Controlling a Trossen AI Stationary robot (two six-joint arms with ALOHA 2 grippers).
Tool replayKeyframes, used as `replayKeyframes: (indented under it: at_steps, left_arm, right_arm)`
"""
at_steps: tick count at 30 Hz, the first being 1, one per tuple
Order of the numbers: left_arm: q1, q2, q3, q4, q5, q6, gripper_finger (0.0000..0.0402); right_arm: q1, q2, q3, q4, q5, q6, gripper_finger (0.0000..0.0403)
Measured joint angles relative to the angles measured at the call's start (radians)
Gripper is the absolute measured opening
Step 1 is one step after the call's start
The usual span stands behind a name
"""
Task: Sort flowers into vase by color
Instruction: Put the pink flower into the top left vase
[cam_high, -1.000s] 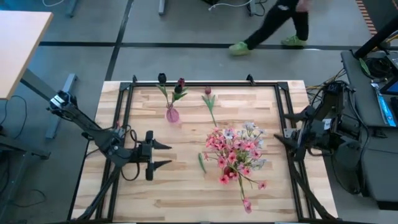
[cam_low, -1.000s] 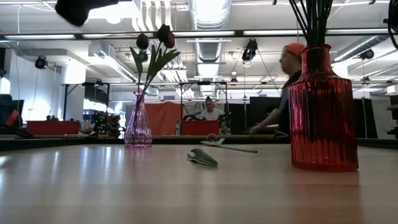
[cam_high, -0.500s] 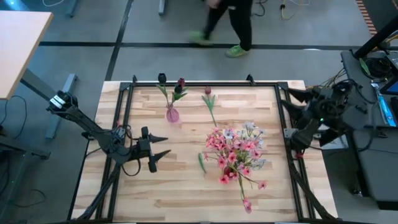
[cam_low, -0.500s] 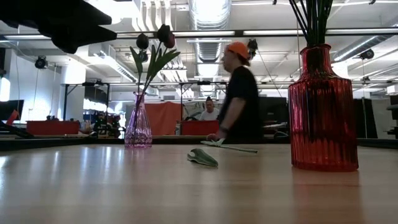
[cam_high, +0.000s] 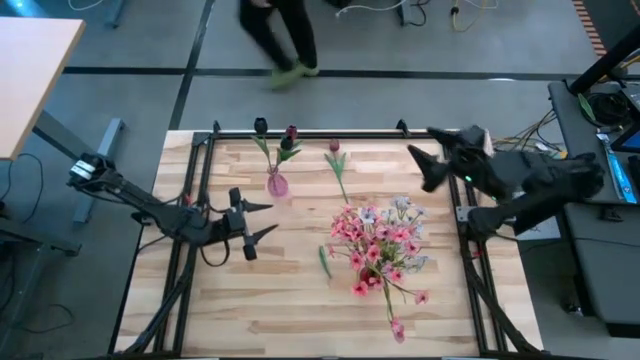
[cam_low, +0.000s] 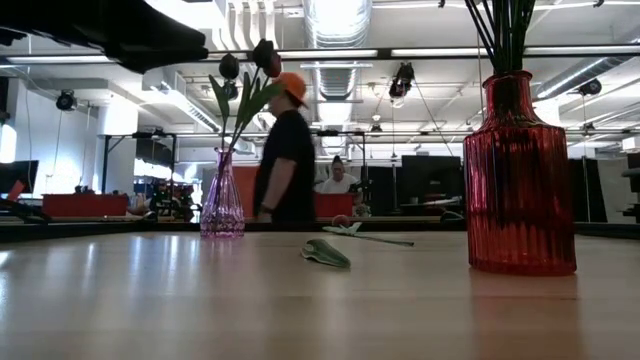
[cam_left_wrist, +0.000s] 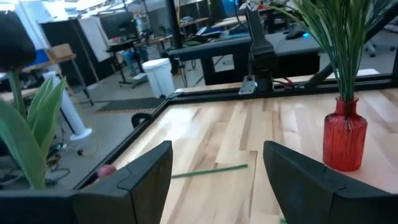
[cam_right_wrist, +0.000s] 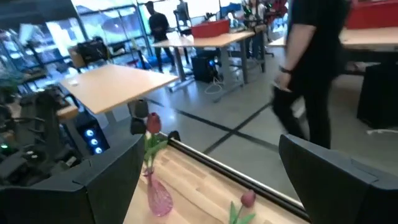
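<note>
Seen from above, a small pink vase (cam_high: 277, 184) holds two dark maroon tulips (cam_high: 289, 133). A third maroon tulip (cam_high: 338, 165) lies flat on the table to its right. A ribbed red vase (cam_low: 518, 180) holds sprays of pink and whitish blooms (cam_high: 380, 243). My left gripper (cam_high: 268, 220) is open above the table, left of both vases. My right gripper (cam_high: 420, 160) is open in the air over the far right part of the table, pointing toward the lying tulip. The right wrist view shows the pink vase (cam_right_wrist: 158, 199) and the lying tulip's bud (cam_right_wrist: 247, 198) ahead.
A loose green leaf (cam_high: 324, 262) lies near the red vase's left side. A dark metal frame (cam_high: 330, 133) runs round the table. A person (cam_low: 285, 160) walks past beyond the far edge. Bare wood (cam_high: 250, 310) shows along the near left of the table.
My right arm has swung up from the table's right edge, toward the far edge and to the left, and now reaches over the table's far right part. My left gripper has drifted toward the far edge. The person behind the table has walked from right to left.
</note>
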Motion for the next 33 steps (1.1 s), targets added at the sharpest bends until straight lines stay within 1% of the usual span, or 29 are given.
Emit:
replayKeyframes:
  at_steps: [4, 6, 9, 11, 14, 16, 18, 21, 24, 29, 33]
  left_arm:
    - [0.064, -0.021, 0.000, 0.000, 0.084, 0.070, 0.0236]
    - [0.089, -0.032, 0.000, 0.000, 0.116, 0.107, 0.0236]
    - [0.106, -0.057, 0.000, -0.001, 0.160, 0.175, 0.0236]
    - [0.107, -0.077, -0.001, -0.002, 0.172, 0.224, 0.0236]
    - [0.109, -0.119, -0.002, -0.002, 0.172, 0.255, 0.0236]
    - [0.109, -0.150, -0.002, 0.000, 0.172, 0.217, 0.0236]
    - [0.109, -0.176, -0.002, -0.001, 0.172, 0.130, 0.0236]
    - [0.103, -0.205, -0.002, -0.001, 0.172, -0.013, 0.0236]
    - [0.103, -0.224, -0.002, 0.006, 0.172, -0.098, 0.0236]
    - [0.103, -0.273, -0.002, 0.070, 0.168, -0.106, 0.0236]
    - [0.103, -0.338, -0.002, 0.063, 0.166, -0.106, 0.0236]
  right_arm:
    - [-0.200, 0.075, 0.053, -0.005, -0.209, -0.006, 0.0363]
    - [-0.300, 0.119, 0.097, -0.041, -0.303, -0.013, 0.0363]
    - [-0.461, 0.184, 0.177, -0.151, -0.379, 0.013, 0.0363]
    - [-0.574, 0.230, 0.232, -0.236, -0.452, 0.042, 0.0363]
    - [-0.730, 0.307, 0.282, -0.361, -0.633, 0.116, 0.0363]
    - [-0.805, 0.364, 0.293, -0.428, -0.772, 0.137, 0.0363]
    - [-0.856, 0.421, 0.294, -0.501, -0.864, 0.134, 0.0363]
    - [-0.914, 0.491, 0.297, -0.581, -0.902, 0.106, 0.0363]
    - [-0.955, 0.568, 0.281, -0.608, -0.944, 0.055, 0.0363]
    - [-0.988, 0.708, 0.274, -0.585, -1.005, -0.041, 0.0363]
    - [-0.993, 0.823, 0.274, -0.496, -1.047, -0.133, 0.0363]
